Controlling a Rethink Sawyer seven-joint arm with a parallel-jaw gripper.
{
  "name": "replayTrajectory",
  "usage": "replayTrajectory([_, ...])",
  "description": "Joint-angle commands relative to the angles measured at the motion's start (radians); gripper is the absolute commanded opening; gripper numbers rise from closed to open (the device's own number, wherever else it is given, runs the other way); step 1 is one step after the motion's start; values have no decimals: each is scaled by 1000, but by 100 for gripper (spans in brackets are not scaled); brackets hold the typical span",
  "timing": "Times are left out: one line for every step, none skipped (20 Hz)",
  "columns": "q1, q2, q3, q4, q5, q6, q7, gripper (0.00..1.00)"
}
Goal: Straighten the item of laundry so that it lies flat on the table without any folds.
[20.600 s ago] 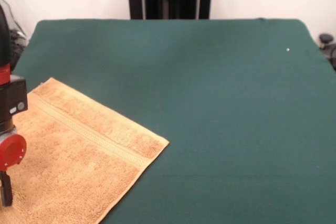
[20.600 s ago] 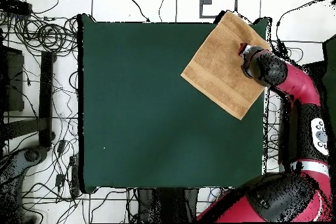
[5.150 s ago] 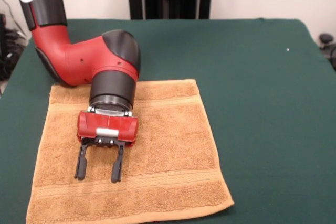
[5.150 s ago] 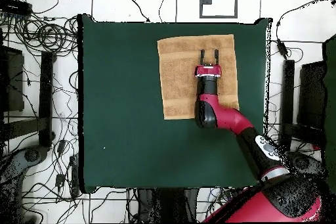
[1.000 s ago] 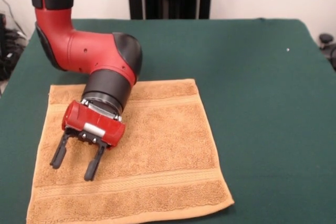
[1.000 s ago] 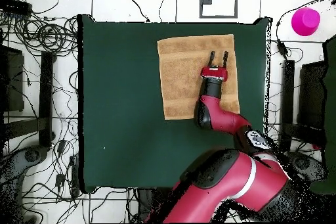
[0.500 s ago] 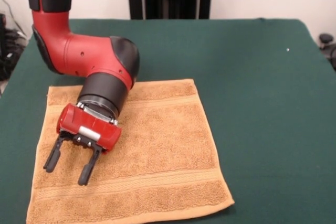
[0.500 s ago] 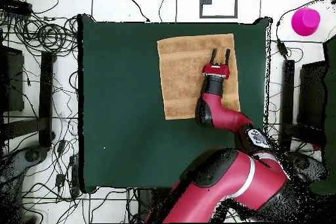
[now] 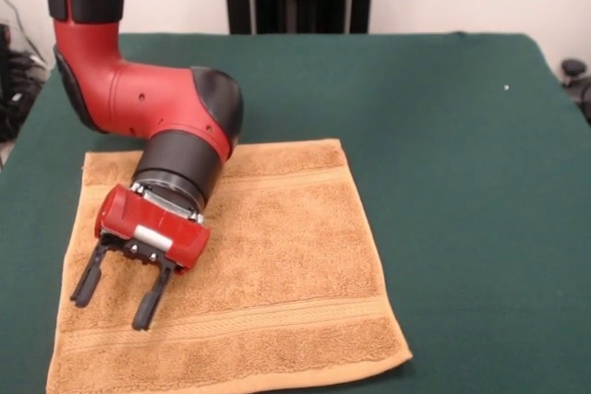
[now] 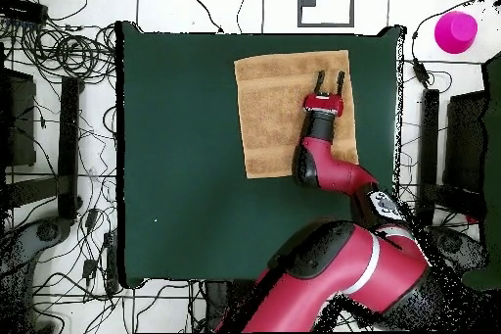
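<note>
Near the table's (image 9: 443,136) edge farthest from the pedestal, toward the left corner in the front view, the towel (image 9: 277,265) lies spread in a single layer. All four of its edges show as fairly straight lines, and its woven ribbed bands run unbroken near the far and near edges. No fold, turned-over corner or raised ridge shows on the part of the cloth that can be seen. The arm (image 9: 138,99) covers the towel's far left part, and the near left corner meets the picture's lower edge, so those spots cannot be checked in the front view. From overhead the towel (image 10: 274,105) reads as a clean rectangle, square with the table's edges.

By this evidence the straightening looks as good as done. What seems left is for the arm to draw clear so that the hidden part can be confirmed flat.

Above the towel's left half the gripper (image 9: 113,290) hangs tilted, its two dark fingers (image 9: 147,305) spread wide apart with nothing between them. Whether the tips touch the cloth cannot be told.

No container stands on the table. Off it, beyond one corner in the overhead view, sits a bright pink object (image 10: 456,32); what it is and whether it holds anything cannot be told.
</note>
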Motion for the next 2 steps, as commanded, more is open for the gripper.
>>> replayTrajectory([29, 147, 57, -50, 6, 273, 270, 100])
replayTrajectory([29, 147, 56, -51, 2, 274, 270, 100])
